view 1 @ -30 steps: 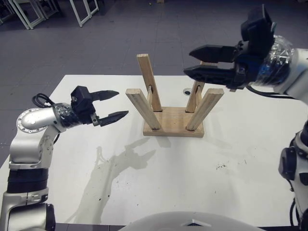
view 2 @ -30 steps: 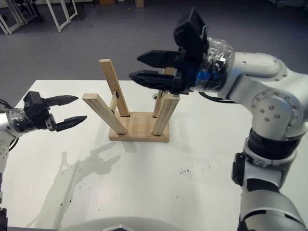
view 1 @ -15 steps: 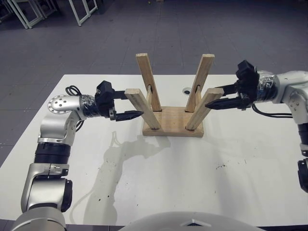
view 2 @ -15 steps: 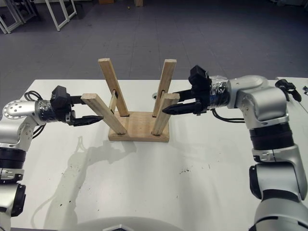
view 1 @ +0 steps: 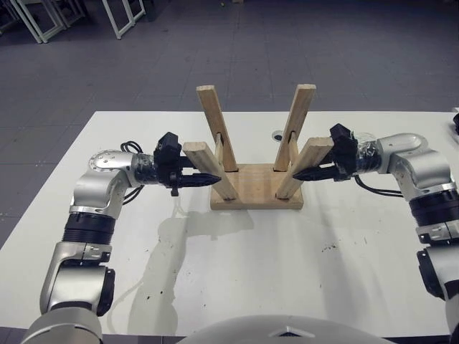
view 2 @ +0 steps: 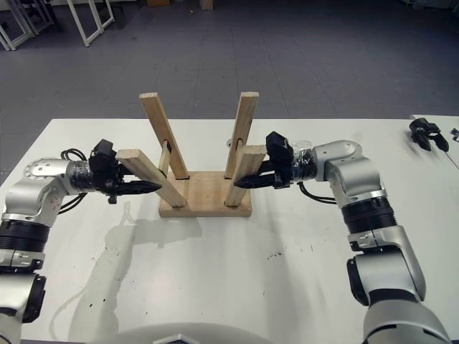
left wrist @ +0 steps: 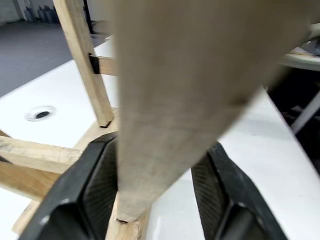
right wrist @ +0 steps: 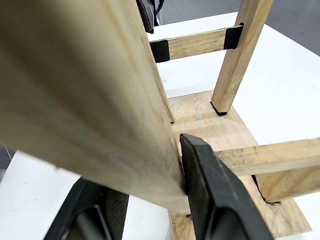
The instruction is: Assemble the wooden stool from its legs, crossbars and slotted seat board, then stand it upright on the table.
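The wooden stool lies upside down on the white table (view 1: 237, 287), with its seat board (view 1: 254, 188) flat and the legs pointing up. Crossbars (right wrist: 200, 42) join the legs. My left gripper (view 1: 206, 172) is shut on the front left leg (view 1: 204, 159) from the left side, its fingers (left wrist: 85, 195) pressed on either side of the wood (left wrist: 190, 90). My right gripper (view 1: 307, 169) is shut on the front right leg (view 1: 307, 156) from the right side, with its fingers (right wrist: 205, 180) flanking that leg (right wrist: 85, 100).
A round hole (view 1: 278, 135) sits in the table behind the stool. A small black object (view 2: 428, 134) lies at the far right edge. A few dark specks (view 1: 330, 248) mark the table at the front right. White metal frames (view 1: 43, 18) stand on the floor beyond.
Both arms came inward to the stool. The right gripper dropped from above the legs. Each gripper now clasps a front leg, where before both were open and apart from it.
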